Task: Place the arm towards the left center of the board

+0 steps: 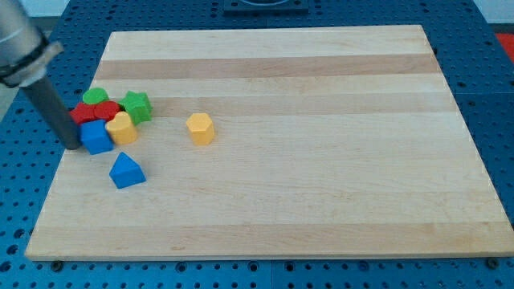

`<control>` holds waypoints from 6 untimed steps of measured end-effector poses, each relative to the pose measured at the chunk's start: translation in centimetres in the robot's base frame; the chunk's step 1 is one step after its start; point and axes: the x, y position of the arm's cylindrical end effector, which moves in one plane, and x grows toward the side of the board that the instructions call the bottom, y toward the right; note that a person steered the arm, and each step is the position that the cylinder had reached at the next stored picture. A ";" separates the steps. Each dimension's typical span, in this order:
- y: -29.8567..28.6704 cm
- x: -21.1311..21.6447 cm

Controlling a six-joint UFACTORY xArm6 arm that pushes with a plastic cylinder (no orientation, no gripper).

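Note:
My dark rod comes in from the view's top left, and my tip (pixel 73 145) rests on the wooden board (pixel 321 209) at its left edge, about mid-height. It touches or nearly touches the left side of a blue cube (pixel 96 137). That cube belongs to a tight cluster with two red blocks (pixel 86 112), a green round block (pixel 95 96), a green star block (pixel 137 106) and a yellow block (pixel 122 128). A blue triangular block (pixel 127 171) lies just below the cluster. A yellow hexagonal block (pixel 200 128) sits apart to the right.
The board lies on a blue perforated table (pixel 32 193) that shows on all sides. The arm's grey body (pixel 20 40) fills the view's top left corner.

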 end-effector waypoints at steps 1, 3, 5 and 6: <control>7.1 0.0; 9.1 0.0; -1.8 2.2; -4.1 2.4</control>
